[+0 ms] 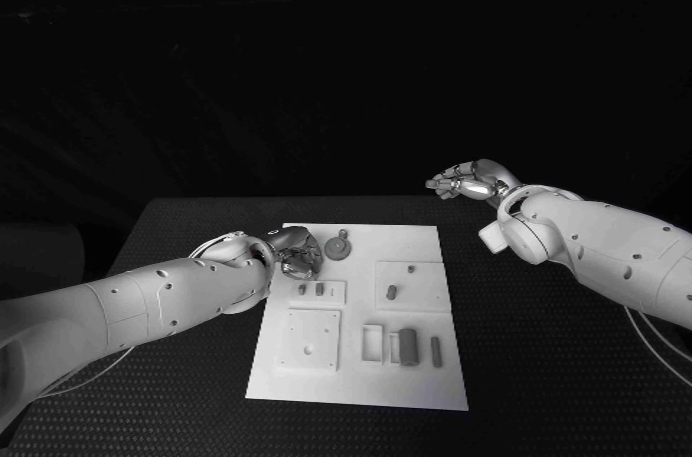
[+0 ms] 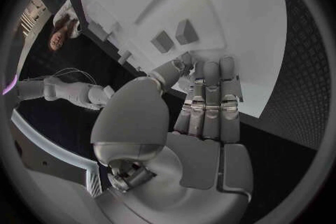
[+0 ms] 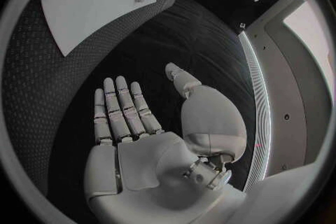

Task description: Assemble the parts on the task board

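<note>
While the left hand [image 1: 293, 252] rests partly open on the task board [image 1: 418, 377], the right hand [image 3: 133, 117] hovers spread.

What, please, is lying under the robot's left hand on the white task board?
Under the left hand lies the white task board's far left corner. Two small grey parts show just beyond its fingers; anything directly beneath them is hidden.

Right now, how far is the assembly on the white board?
Early stage, it seems. Several small parts lie loose on the task board. The left robot hand hovers over the board's left edge, holding nothing visible. The right robot hand is open above the table. Placing the parts remains.
</note>
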